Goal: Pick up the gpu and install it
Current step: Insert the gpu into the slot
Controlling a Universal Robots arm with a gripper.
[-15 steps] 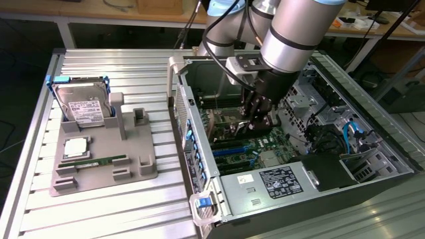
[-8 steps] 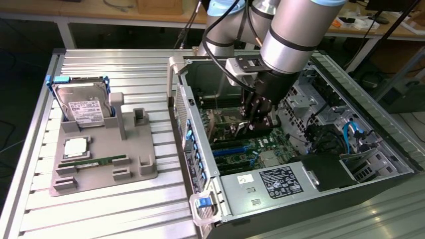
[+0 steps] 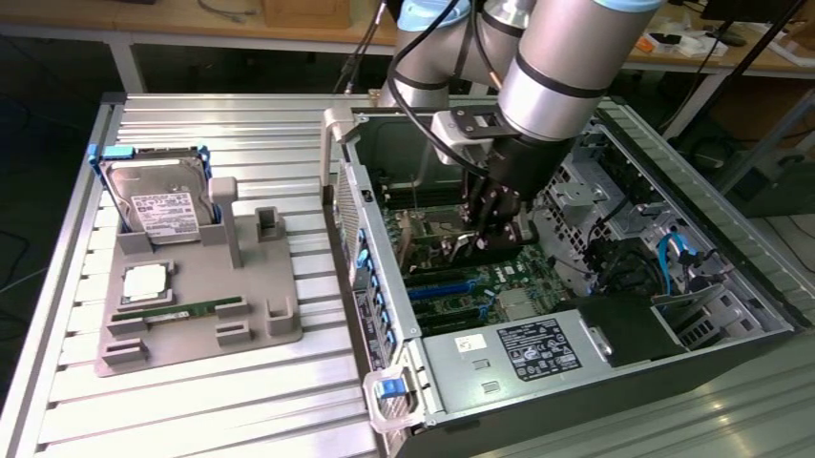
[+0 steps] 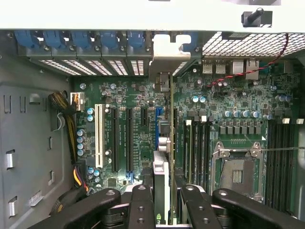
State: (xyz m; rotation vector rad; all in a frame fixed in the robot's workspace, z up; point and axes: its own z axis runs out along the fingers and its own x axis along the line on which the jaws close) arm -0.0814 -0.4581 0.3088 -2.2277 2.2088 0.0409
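Lab: robot arm (image 3: 560,67), open PC case (image 3: 612,410) on aluminium-profile table (image 3: 229,401), workbenches (image 3: 166,24) behind.

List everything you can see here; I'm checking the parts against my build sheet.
hard drive: 1, silver with white label, standing at the tray's back
processor chip: 1, silver, flat on the tray
memory stick: 1, green, lying on the tray
tray: 1, grey, on the table
table: 1, ribbed silver metal
computer case: 1, dark, open, exterior view's right
motherboard: 1, green, inside the case
power supply: 1, silver, labelled, inside the case
cables: a few, blue, inside the case
graphics card: 1, silver bracket, edge-on over the motherboard
gripper: 1, black, closed on the graphics card
arm: 1, silver-grey, reaching into the case
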